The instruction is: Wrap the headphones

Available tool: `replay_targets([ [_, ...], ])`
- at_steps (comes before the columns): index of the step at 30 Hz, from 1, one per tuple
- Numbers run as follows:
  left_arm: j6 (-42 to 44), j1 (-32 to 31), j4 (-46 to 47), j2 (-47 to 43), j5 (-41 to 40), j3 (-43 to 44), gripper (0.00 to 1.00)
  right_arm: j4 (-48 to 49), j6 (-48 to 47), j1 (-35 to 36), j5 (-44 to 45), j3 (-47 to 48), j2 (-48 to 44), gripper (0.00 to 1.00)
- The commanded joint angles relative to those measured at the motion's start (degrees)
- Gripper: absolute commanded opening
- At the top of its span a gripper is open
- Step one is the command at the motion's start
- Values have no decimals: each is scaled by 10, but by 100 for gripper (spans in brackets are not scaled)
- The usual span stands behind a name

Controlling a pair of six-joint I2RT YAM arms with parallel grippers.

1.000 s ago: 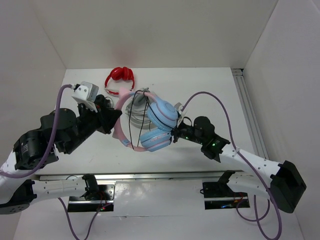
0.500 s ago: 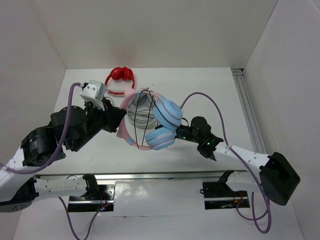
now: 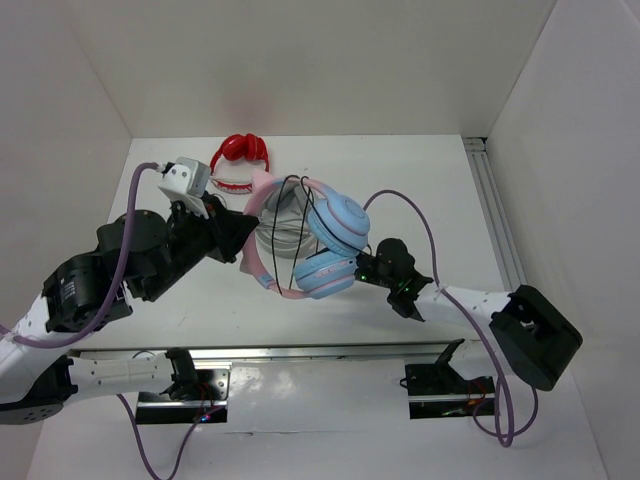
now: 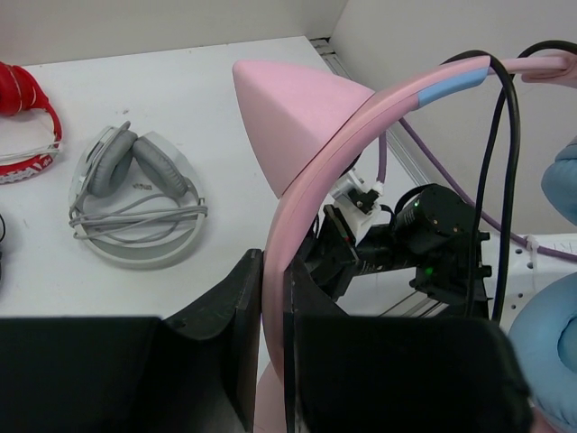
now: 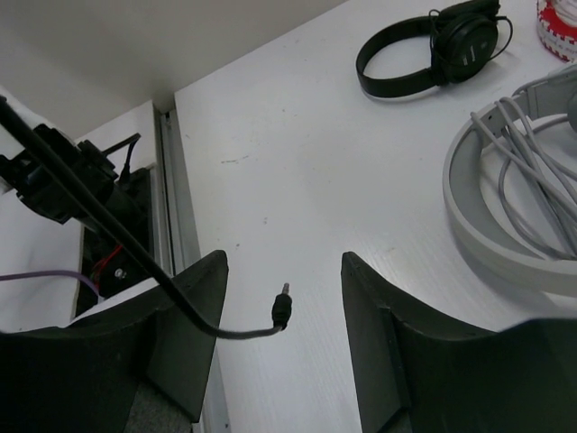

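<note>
Headphones: the pair with light blue ear cups (image 3: 335,225) is held up off the white table (image 3: 420,170), between the two arms, above and partly in front of a grey pair.
Headband: the pink band (image 4: 361,117) arches up from the left gripper, with a pink cat ear (image 4: 297,108) pointing towards the left wrist camera.
Left gripper: the left gripper (image 4: 273,307) has its two dark fingers pressed tight against the headband, one on each side, and carries the headphones by it.
Cable: the thin black cable (image 3: 268,230) hangs in loose loops over the band and down past the cups.
Plug: the cable's free end, a small jack plug (image 5: 281,311), hangs in the gap between the right fingers, touching neither.
Right gripper: the right gripper (image 5: 281,271) sits just beside the lower ear cup, fingers well apart, gripping nothing.
Other pairs: grey headphones (image 4: 135,194) with a coiled grey cord, red headphones (image 3: 240,150) at the far edge, and black headphones (image 5: 433,50) all lie on the table.
</note>
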Motion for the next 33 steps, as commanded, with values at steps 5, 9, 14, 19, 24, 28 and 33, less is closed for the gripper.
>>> replay_targets([
  [5, -35, -2, 85, -17, 2, 30, 0, 103, 8, -4, 0, -2, 30, 57],
  [9, -35, -2, 85, -17, 2, 30, 0, 103, 14, -4, -14, 4, 46, 57],
  [14, -35, -2, 85, -22, -3, 30, 0, 122, 19, -4, -12, -16, 58, 54],
  [19, -35, -2, 90, -22, -9, 30, 0, 134, 19, 2, 0, -21, 63, 43],
  [24, -35, -2, 90, -28, -9, 30, 0, 140, 19, 2, 5, -15, 73, 42],
  [28, -35, -2, 90, -33, -9, 24, 0, 151, 25, 2, 5, -15, 79, 42],
  [33, -35, -2, 90, -38, -14, 24, 0, 156, 30, 7, 5, -10, 84, 45],
])
